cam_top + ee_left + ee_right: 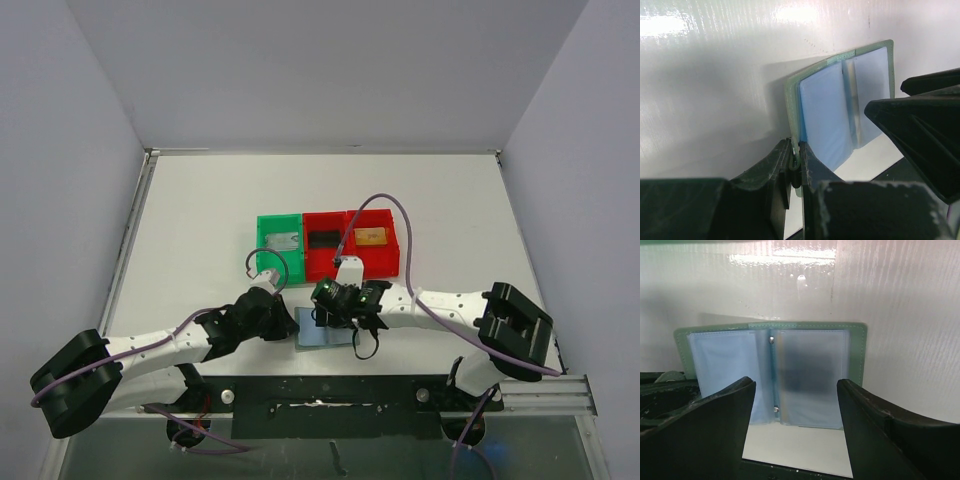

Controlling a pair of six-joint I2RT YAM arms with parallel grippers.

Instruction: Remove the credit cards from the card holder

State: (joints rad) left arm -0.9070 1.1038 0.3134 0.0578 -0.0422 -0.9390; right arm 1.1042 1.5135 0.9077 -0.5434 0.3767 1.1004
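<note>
The card holder (322,333) lies open like a booklet on the white table, with a grey-green cover (858,355) and pale blue clear pockets (826,112). My left gripper (796,150) is shut on the holder's left cover edge. My right gripper (795,385) hangs open just above the holder's middle with nothing between its fingers. A dim dark shape shows through the right pocket (810,375). Three credit cards lie in the bins behind: a silver-grey one (283,241), a black one (323,239) and a gold one (371,236).
A green bin (262,225) and two red bins (306,268) (393,250) stand in a row just behind the holder. The black rail (320,395) of the arm bases runs along the near table edge. Grey walls close in both sides.
</note>
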